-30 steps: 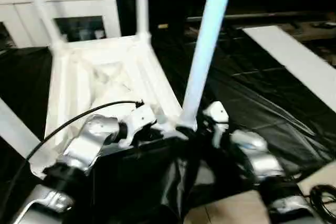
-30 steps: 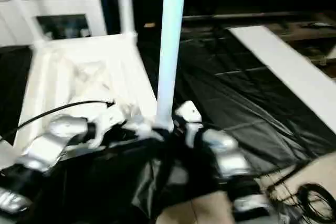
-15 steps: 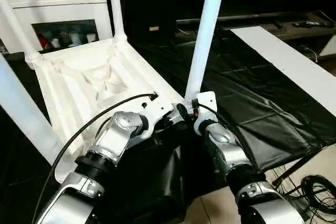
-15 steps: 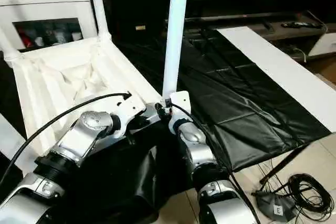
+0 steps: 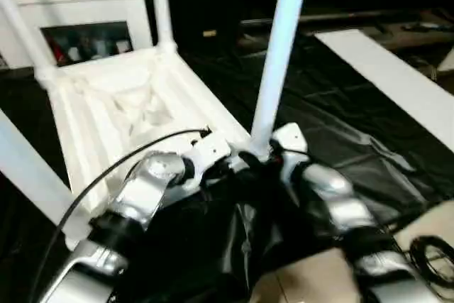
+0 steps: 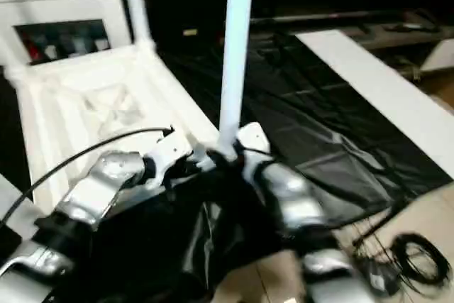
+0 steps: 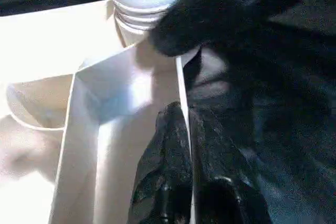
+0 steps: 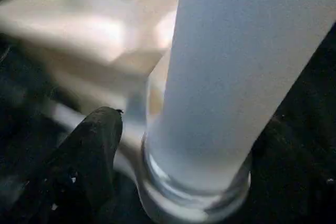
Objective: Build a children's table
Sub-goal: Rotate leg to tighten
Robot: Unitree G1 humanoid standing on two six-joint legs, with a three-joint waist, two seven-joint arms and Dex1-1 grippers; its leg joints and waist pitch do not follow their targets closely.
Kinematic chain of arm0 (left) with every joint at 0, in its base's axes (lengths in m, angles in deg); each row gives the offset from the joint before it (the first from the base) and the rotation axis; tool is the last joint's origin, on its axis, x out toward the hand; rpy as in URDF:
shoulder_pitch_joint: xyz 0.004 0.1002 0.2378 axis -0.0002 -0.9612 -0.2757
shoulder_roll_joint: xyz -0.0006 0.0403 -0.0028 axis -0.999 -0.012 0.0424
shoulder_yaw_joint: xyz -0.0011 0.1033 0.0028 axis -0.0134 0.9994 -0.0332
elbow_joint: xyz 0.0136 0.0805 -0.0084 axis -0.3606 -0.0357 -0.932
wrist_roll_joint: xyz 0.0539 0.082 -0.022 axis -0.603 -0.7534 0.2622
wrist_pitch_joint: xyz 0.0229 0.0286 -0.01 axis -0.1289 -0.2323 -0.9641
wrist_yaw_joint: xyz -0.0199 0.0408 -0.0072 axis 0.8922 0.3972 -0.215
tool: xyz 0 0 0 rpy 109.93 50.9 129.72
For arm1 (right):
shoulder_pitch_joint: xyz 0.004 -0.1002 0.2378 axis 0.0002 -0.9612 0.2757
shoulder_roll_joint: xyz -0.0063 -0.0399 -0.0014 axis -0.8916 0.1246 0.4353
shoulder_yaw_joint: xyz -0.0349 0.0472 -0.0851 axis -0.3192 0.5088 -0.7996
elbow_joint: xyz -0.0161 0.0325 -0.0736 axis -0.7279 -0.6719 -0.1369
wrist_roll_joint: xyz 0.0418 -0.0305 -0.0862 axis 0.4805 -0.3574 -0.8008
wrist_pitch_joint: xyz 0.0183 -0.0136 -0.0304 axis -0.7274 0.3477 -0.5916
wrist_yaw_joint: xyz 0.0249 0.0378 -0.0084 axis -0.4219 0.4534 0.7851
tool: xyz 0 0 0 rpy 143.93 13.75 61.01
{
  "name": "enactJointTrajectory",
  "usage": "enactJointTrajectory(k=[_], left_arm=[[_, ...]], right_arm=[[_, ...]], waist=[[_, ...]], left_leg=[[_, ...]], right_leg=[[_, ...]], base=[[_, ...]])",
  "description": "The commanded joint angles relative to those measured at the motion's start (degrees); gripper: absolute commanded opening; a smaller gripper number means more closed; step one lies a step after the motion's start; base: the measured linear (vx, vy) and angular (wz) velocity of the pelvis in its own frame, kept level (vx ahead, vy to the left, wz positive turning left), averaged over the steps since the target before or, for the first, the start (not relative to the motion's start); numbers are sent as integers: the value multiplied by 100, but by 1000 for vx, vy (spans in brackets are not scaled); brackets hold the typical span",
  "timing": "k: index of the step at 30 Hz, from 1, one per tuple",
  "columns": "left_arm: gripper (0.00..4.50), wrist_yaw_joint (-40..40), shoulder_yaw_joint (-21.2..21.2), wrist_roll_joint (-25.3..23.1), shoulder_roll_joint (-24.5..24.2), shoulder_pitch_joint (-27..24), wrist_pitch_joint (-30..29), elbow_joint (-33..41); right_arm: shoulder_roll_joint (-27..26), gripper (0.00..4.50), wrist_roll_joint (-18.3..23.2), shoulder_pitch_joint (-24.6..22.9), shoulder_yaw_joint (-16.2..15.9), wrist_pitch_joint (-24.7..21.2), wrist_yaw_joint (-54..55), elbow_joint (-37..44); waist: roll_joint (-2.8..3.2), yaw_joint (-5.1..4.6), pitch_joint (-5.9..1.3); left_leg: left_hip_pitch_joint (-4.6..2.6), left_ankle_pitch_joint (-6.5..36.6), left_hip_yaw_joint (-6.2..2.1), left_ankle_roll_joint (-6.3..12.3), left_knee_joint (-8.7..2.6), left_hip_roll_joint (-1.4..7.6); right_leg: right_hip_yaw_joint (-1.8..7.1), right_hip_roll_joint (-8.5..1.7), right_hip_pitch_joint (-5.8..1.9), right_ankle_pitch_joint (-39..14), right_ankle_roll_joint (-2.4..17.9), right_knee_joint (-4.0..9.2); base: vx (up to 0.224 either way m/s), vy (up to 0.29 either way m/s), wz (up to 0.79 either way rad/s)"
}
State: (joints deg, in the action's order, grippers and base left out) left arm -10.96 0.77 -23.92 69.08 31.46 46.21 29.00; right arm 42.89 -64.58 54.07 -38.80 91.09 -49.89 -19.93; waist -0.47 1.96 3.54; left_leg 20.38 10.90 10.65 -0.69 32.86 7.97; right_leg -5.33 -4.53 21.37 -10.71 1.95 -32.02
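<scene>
The left gripper (image 7: 181, 156) is closed tight on the thin raised rim of the tabletop (image 5: 113, 115), one black finger (image 7: 157, 166) inside the rim and the other outside, just beside the near corner socket; it seems to be steadying the upside-down top. The right gripper (image 8: 178, 145) stands wide around the foot of the near leg (image 5: 278, 54), with one finger (image 8: 86, 156) beside the ribbed collar where the leg enters the socket; whether the fingers press on the leg or stand just clear of it I cannot tell. The tabletop lies underside up on a black sheet (image 5: 355, 125), and the legs point upward: two at the far corners, one at the near left (image 5: 28, 175), and the near leg between the two arms. Behind stands a white cabinet (image 5: 85, 12) with a glass door. By my judgement the step in hand is seating the last leg, so the task looks nearly finished. The next move calls for checking that this leg sits fully home and straight, then letting go without tipping it, and afterwards turning the table upright.
</scene>
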Motion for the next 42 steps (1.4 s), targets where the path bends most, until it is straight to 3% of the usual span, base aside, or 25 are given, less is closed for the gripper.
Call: enactJointTrajectory(k=[1,4,5,8,9,13,15,17,19,24,25,29,30,35,42], left_arm=[[0,-887,556,80,-249,-328,57,19],[0,-1427,577,363,-479,-485,92,346],[0,-1427,577,363,-479,-485,92,346],[0,-1646,542,390,-740,-567,83,529],[0,-1657,525,384,-766,-571,90,530],[0,-1753,472,402,-953,-558,199,456],[0,-1765,465,423,-986,-544,182,469],[0,-1763,464,427,-986,-540,173,472],[0,-1772,463,433,-983,-539,154,488],[0,-1799,490,439,-972,-546,151,513],[0,-1801,499,444,-975,-543,152,511],[0,-1788,510,440,-977,-547,135,508],[0,-1786,509,439,-979,-552,129,512],[0,-1800,520,432,-999,-587,123,519],[0,-1807,550,411,-1009,-617,78,528]], right_arm=[[204,388,190,-138,-173,-2,-819,322],[438,388,294,-247,-220,-3,-1229,498],[438,388,294,-247,-220,-3,-1229,498],[790,388,499,-451,-349,-191,-1982,847],[826,388,521,-475,-365,-227,-2069,897],[1010,388,435,-552,-561,-199,-2501,1014],[982,388,383,-521,-541,-135,-2496,927],[956,388,394,-498,-519,-136,-2466,894],[904,388,474,-451,-467,-200,-2408,882],[863,388,636,-426,-401,-347,-2419,972],[869,363,626,-421,-407,-347,-2433,951],[860,350,622,-419,-402,-378,-2445,877],[860,320,621,-425,-401,-381,-2447,874],[847,285,660,-440,-390,-407,-2473,873],[755,272,711,-467,-317,-456,-2360,829]], waist=[[7,52,-260],[-2,120,-280],[-3,149,-319],[9,229,-339],[13,232,-345],[5,258,-322],[13,250,-290],[19,243,-286],[14,232,-294],[18,226,-324],[3,224,-325],[1,234,-327],[2,233,-329],[-4,241,-340],[-14,251,-361]], left_leg=[[-107,1925,-212,282,-449,601],[-137,1602,-129,366,-405,617],[-69,1226,-129,428,-397,614],[-48,567,-99,745,-346,624],[-25,511,-113,786,-345,628],[-35,815,-122,649,-365,634],[-56,1155,-133,441,-400,640],[-73,1243,-146,327,-414,645],[-73,1247,-151,270,-418,645],[-60,950,-139,360,-387,636],[-50,876,-132,409,-378,628],[-46,836,-135,439,-370,630],[-51,840,-134,435,-369,632],[-50,759,-131,463,-359,629],[-48,685,-127,490,-338,624]], right_leg=[[468,-626,-66,-1746,1081,417],[484,-579,-44,-1461,1247,351],[464,-560,-113,-1014,1335,245],[422,-518,-150,-30,1489,120],[405,-527,-173,21,1526,100],[386,-534,-179,-664,1404,180],[395,-538,-157,-1273,1294,249],[404,-543,-150,-1485,1220,270],[407,-538,-154,-1444,1209,262],[404,-533,-173,-883,1334,196],[400,-531,-182,-788,1360,185],[395,-539,-191,-848,1355,185],[393,-536,-186,-876,1348,188],[389,-533,-193,-790,1367,170],[387,-537,-199,-733,1387,152]], base=[[65,-58,13],[69,-61,14],[72,-61,12],[59,-40,4],[0,0,0],[0,0,0],[0,0,0],[0,0,0],[0,0,0],[0,0,0],[0,0,0],[0,0,0],[0,0,0],[0,0,0],[0,0,0]])
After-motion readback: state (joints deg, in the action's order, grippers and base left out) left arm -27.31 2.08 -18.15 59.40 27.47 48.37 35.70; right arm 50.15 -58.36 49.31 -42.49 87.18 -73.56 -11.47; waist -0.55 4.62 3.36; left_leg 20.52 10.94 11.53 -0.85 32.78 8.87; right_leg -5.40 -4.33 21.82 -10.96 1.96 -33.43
